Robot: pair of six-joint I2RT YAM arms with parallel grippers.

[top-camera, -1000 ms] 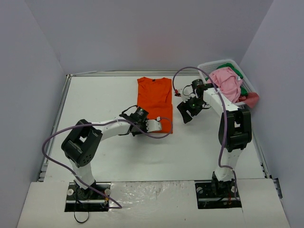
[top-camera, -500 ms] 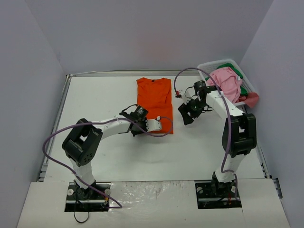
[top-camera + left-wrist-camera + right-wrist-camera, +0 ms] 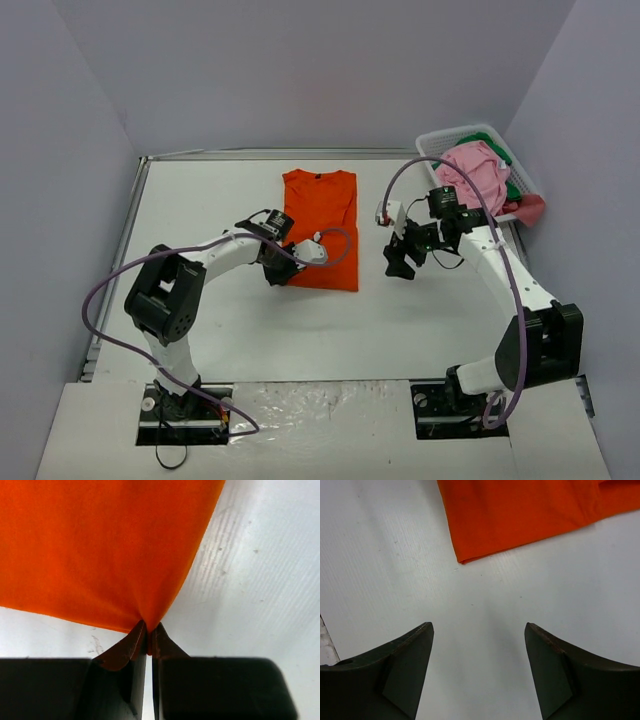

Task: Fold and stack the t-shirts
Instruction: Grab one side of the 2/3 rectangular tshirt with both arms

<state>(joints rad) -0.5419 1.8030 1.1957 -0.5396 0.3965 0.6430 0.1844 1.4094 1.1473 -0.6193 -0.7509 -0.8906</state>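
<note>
Status: left end effector point(image 3: 148, 632) clamped on a hem corner of the orange t-shirt point(image 3: 100, 545). Cloth fans out ahead of the tips, lying on the bench point(image 3: 260, 580). The right end effector point(image 3: 477, 627) is spread wide and empty, with the other hem corner just ahead, slightly left. Suggest dropping right onto that corner, pinching all layers, then lifting both corners level and carrying them forward toward the collar.

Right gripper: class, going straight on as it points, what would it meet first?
The right gripper, jaws open, would probably meet bare table, just short of the orange t-shirt; depth unclear.
</note>
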